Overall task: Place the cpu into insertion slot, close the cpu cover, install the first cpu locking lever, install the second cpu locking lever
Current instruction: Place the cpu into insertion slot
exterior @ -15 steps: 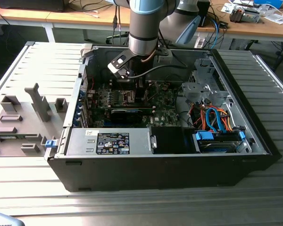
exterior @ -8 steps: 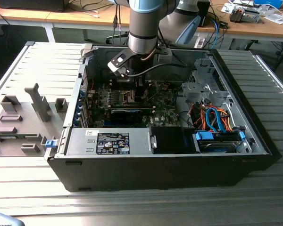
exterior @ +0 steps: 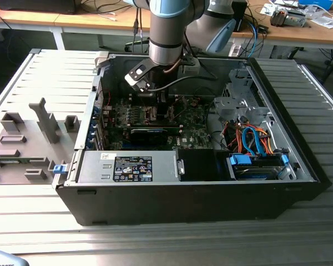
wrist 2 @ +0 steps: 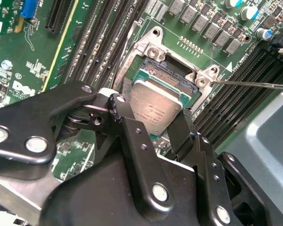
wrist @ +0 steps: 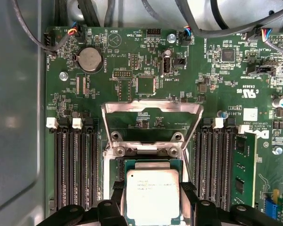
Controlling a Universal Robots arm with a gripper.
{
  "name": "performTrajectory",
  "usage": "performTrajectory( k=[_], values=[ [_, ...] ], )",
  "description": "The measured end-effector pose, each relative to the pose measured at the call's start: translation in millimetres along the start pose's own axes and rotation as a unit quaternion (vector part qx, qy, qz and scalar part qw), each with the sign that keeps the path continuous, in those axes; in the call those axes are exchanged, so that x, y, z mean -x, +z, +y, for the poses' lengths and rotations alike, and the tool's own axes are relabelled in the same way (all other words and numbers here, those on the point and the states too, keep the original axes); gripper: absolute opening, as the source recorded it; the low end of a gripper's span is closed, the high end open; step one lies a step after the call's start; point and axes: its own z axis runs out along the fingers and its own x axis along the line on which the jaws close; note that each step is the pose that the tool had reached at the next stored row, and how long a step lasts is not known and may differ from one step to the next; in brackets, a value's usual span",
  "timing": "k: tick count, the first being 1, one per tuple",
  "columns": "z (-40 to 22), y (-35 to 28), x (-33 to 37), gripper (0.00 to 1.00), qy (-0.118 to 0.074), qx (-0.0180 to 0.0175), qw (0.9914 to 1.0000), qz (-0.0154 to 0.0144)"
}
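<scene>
- My gripper (wrist 2: 150,114) is clamped on the cpu (wrist 2: 155,108). One finger presses each of two opposite edges, and the silvery face points up at the camera.
- In the exterior view I see the arm (exterior: 165,33) reaching down into the open computer case (exterior: 299,166). The case lies on the ribbed desk (exterior: 155,244), and the arm's tip is over the far part of the green motherboard (exterior: 197,130), toward the exterior view's left.
- The cpu sits directly over the insertion slot (wrist 2: 169,70). It is not square in it, because a strip of the slot's dark contact field shows past the chip's far edge. I cannot tell whether the chip already touches the slot or hovers just above it.
- The cpu cover (wrist: 151,106) stands swung up on its hinge just beyond the slot, so I can see the board through its window.
- In the second wrist view a thin metal rod (wrist 2: 254,85) sticks out from the socket's corner. I take it for a locking lever, released.
- My reading of progress is that the first step is under way and not finished, as the chip is in my grip. The cover is not closed and neither lever is latched.
</scene>
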Motion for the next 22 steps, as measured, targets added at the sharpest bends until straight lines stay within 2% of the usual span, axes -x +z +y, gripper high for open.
performTrajectory(
  k=[11, 22],
  values=[
    [-2.6, 6.4, -4.4, 0.55, 0.0, 0.0, 1.0, -0.0009],
    [-2.9, 10.4, -5.4, 0.55, 0.0, -0.0001, 1.0, -0.0011]
  ],
)
